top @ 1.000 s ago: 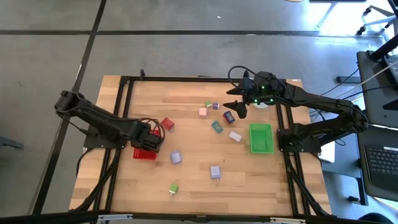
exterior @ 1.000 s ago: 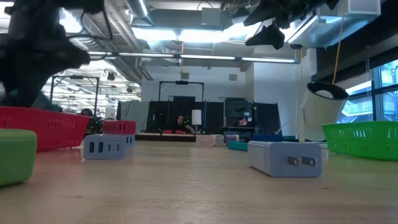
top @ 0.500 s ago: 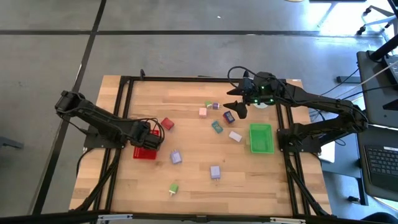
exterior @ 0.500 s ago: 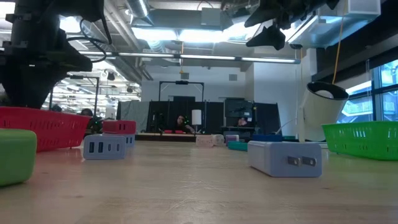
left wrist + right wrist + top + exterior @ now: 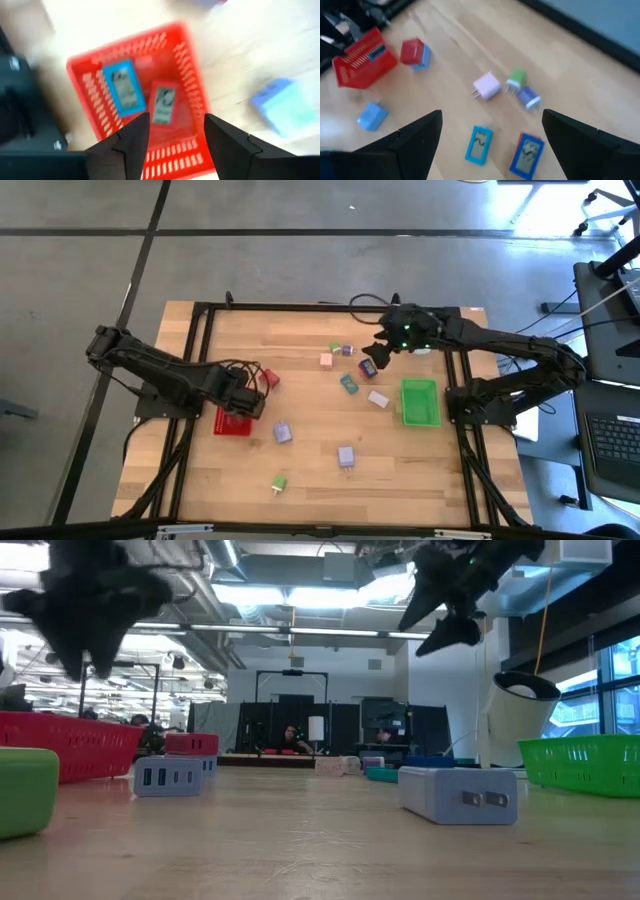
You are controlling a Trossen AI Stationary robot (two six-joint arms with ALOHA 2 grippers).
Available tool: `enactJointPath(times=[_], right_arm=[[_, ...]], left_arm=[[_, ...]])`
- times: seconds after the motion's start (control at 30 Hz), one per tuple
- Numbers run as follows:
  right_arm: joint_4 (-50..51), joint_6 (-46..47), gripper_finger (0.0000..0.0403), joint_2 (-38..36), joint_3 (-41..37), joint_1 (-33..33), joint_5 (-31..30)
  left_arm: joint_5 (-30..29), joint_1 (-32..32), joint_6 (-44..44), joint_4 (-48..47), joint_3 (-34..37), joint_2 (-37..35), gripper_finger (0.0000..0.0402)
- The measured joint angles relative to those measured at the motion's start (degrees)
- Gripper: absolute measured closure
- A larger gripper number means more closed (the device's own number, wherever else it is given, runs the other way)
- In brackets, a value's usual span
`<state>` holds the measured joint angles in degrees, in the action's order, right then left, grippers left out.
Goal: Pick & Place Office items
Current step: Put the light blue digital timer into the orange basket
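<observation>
Red item (image 5: 162,104) in tray (image 5: 80,70), below left gripper (image 5: 172,134).

No text, label, brand, number or sign can be read on anything here.

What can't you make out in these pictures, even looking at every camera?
- Inside of the red basket, high view: the left gripper covers part of it, so its contents cannot be counted there.
- Inside of the green basket, low view: its mesh wall hides the floor.
- The purple piece, high view: left of the right gripper, too small to identify.
- Left gripper, low view: a blurred dark shape.
</observation>
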<state>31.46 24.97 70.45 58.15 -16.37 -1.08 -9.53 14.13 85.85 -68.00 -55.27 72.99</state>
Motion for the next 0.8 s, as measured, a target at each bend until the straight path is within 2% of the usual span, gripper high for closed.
enactJointPath(times=[0.13, 0.27, 0.37, 0.57, 0.8], right_arm=[[-0.79, 3.69, 0.0058, 4.47, 0.02, 2.80, 0.00], [-0.78, 12.24, 0.0058, 9.84, 0.02, 5.66, -1.67], [-1.06, 17.85, 0.0058, 14.00, 0.02, 7.49, -2.14], [-2.27, 21.42, 0.0058, 22.00, 0.02, 10.40, -2.84], [-2.78, 25.97, 0.0058, 26.87, 0.02, 11.82, -3.40]], left_arm=[[-6.43, -1.70, -8.15, 0.11, -4.38, 0.00, 0.0225], [-10.66, -4.08, -15.45, 0.08, -7.86, -0.02, 0.0226], [-11.20, -6.19, -20.55, 0.03, -9.85, -0.01, 0.0226], [-11.40, -9.10, -30.91, 0.07, -11.67, -0.02, 0.0228], [-11.44, -12.12, -39.65, 0.04, -11.67, -0.02, 0.0228]])
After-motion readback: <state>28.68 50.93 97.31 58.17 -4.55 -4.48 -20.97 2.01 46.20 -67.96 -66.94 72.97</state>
